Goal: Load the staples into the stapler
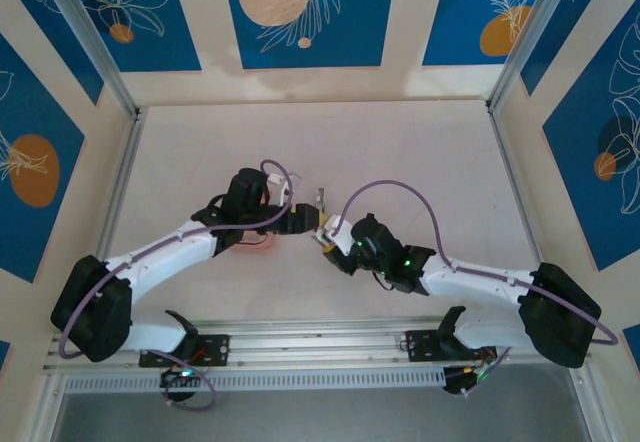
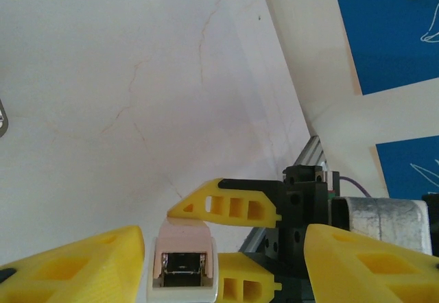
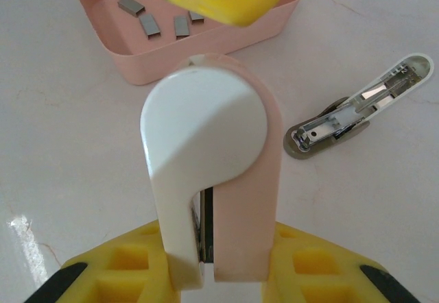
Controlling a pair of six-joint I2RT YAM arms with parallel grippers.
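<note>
The right gripper (image 3: 212, 251) is closed on a pink-and-white plastic casing (image 3: 206, 131). Its two yellow fingers (image 3: 113, 269) press the casing's lower sides, and the rounded, white-faced end sticks out well beyond the fingertips. A narrow slot with dark metal inside runs along the seam between the white and pink halves. From the left wrist camera the same casing shows end-on, with a dark rectangular opening and a glint of metal in it, held out ahead of the right gripper's fingers. The left gripper (image 2: 225, 234) has its jaws spread, one thick yellow finger at each lower corner of its own view. The casing appears in the gap, close against the finger at the lower left, though whether they touch I cannot tell. In the overhead view the two grippers meet tip to tip near the middle of the white table (image 1: 420, 152). The stapler (image 3: 360, 107) lies on the table to the right of the held casing and beyond the right gripper's fingertips, apart from both. It lies opened: a white-edged arm reaches toward the upper right with the metal channel exposed along it, and the grey metal end is nearest the casing. From above it sits just past the meeting grippers, on the side away from the arm bases. The staples (image 3: 154, 18) lie loose in a salmon-pink tray (image 3: 206, 53), four short grey strips showing on its floor. The tray is beyond and to the left of the casing, apart from the stapler. One finger of the left gripper hangs over the tray's far part.
</note>
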